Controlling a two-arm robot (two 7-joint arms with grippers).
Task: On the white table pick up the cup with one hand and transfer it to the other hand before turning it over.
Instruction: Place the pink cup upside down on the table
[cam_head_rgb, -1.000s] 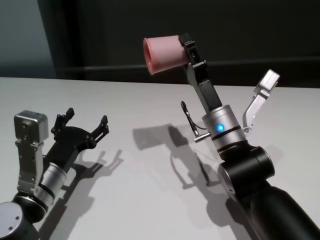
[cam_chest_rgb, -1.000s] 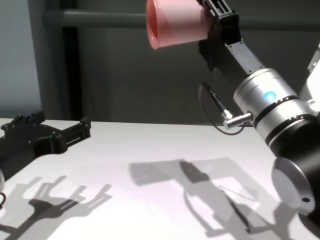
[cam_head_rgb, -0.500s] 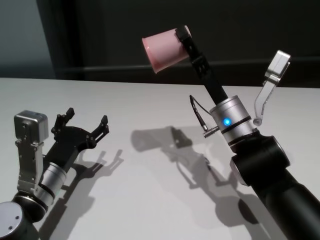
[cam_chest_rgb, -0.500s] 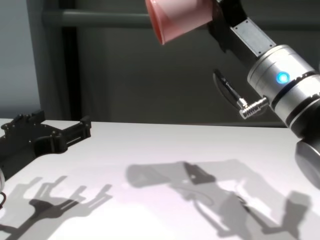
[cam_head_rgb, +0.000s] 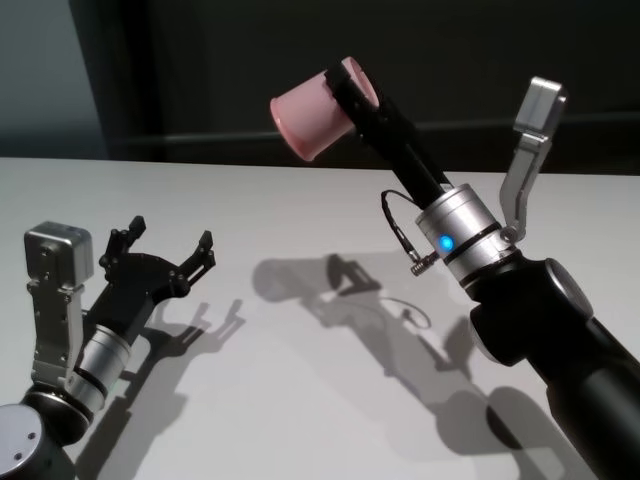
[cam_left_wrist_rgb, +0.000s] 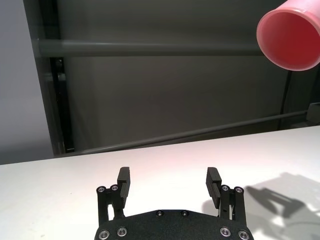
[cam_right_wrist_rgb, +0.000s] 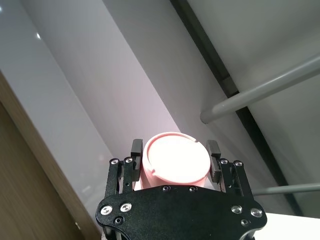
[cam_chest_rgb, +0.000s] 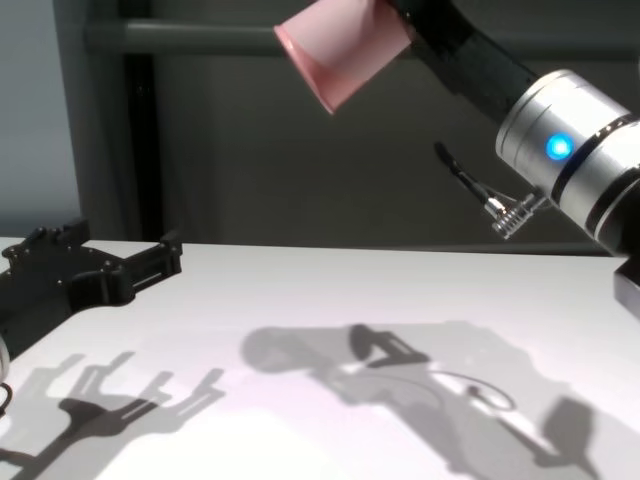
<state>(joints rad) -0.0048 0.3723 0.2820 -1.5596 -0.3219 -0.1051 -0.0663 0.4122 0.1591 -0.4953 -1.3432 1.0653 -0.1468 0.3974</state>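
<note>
The salmon-pink cup (cam_head_rgb: 305, 120) hangs high above the white table (cam_head_rgb: 300, 400), lying sideways with its rim tipped toward my left side and slightly down. My right gripper (cam_head_rgb: 342, 98) is shut on the cup's base end; the right wrist view shows the base (cam_right_wrist_rgb: 175, 162) between the two fingers (cam_right_wrist_rgb: 214, 150). In the chest view the cup (cam_chest_rgb: 340, 55) sits at the top edge, rim down-left. My left gripper (cam_head_rgb: 170, 238) rests low over the table's left part, open and empty, well below and to the left of the cup. From the left wrist view the cup's mouth (cam_left_wrist_rgb: 290, 35) faces the open left gripper (cam_left_wrist_rgb: 169, 176).
A dark wall with a grey horizontal bar (cam_chest_rgb: 180, 38) runs behind the table's far edge. A thin cable loop (cam_head_rgb: 395, 225) sticks out of the right wrist. Shadows of both arms fall on the bare table (cam_chest_rgb: 300, 300) between them.
The right arm has swung the cup a little leftward and tilted its rim further downward, with the wrist turning. The left arm has stayed still and open.
</note>
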